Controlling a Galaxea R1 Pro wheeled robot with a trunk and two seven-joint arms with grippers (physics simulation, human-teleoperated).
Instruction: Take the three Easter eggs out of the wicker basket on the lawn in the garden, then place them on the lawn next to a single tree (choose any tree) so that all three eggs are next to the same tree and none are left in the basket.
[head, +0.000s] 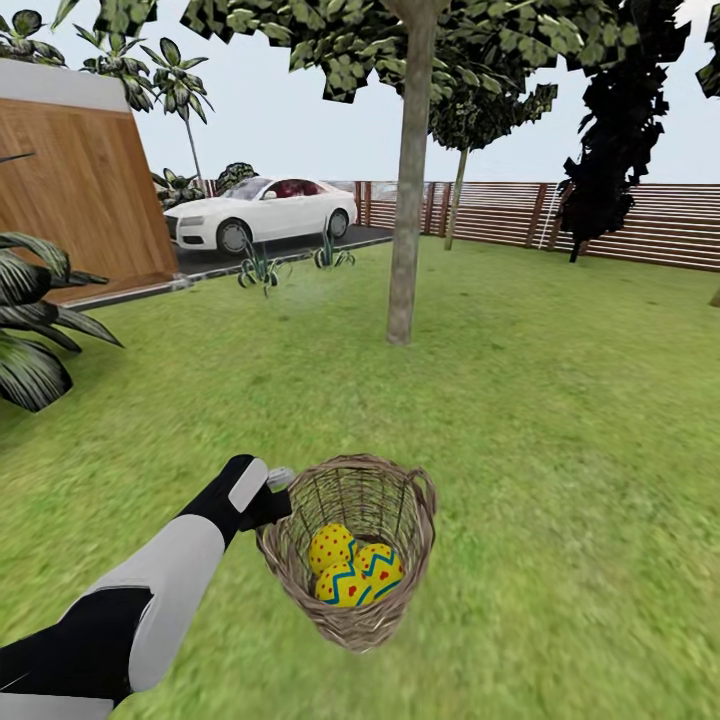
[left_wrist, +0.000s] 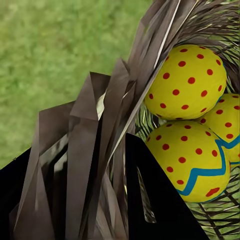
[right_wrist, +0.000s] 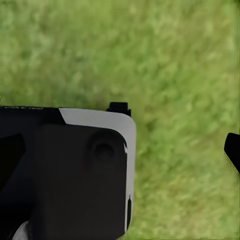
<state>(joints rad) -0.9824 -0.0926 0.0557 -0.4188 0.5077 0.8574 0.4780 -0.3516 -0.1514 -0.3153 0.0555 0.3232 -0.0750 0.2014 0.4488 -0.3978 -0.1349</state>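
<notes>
Nearest the head camera, one left arm reaches forward over the lawn (head: 560, 420), its left gripper (head: 272, 497) at the near-left rim of the single basket (head: 350, 610). The left wrist view has one dark finger (left_wrist: 150, 200) inside the weave, so the jaws straddle the basket wall; how tightly is unclear. Three eggs (head: 355, 572) lie together in the basket. One thick-trunked tree (head: 410, 200) stands well beyond. The right gripper (right_wrist: 175, 135) hangs wide apart and empty over grass.

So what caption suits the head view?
Left gripper at the wicker basket rim; three Easter eggs inside, tree beyond.
</notes>
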